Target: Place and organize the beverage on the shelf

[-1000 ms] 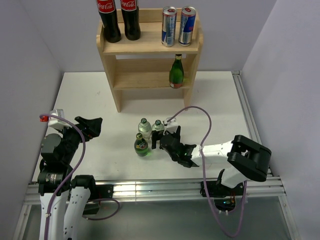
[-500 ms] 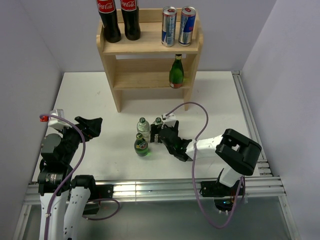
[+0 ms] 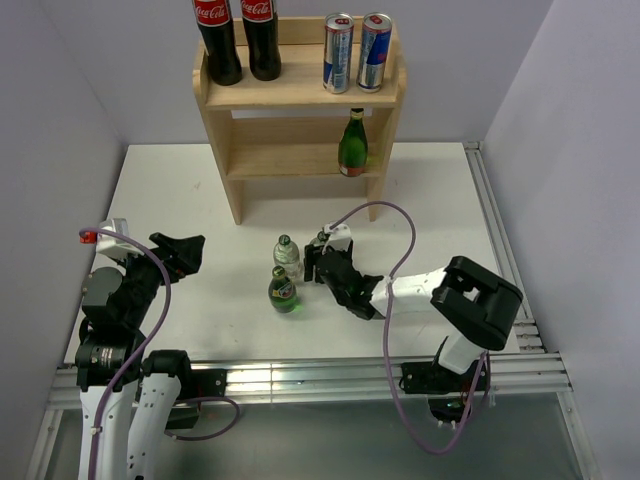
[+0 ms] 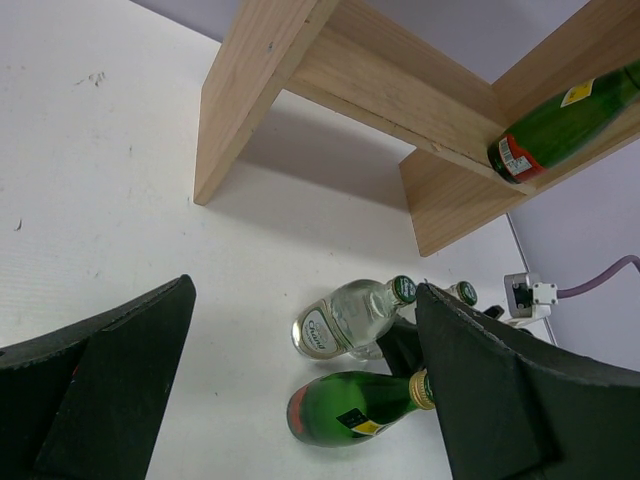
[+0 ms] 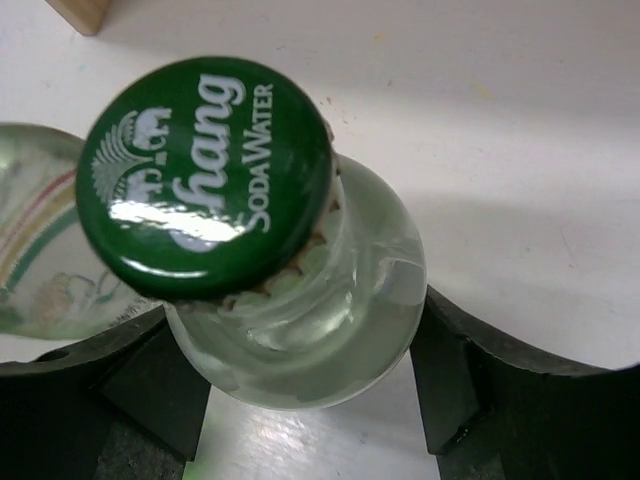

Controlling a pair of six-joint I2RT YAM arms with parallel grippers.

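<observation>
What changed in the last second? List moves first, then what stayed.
The right fingers reached forward toward the shelf and closed on a clear bottle. The other clear bottle, the green bottle beside it, the left fingers and everything on the shelf stayed put.

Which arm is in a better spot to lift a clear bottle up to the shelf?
The right arm: its jaws clasp a clear bottle with a green cap. The left arm hangs far off near the table's left edge, jaws open and empty.
</observation>
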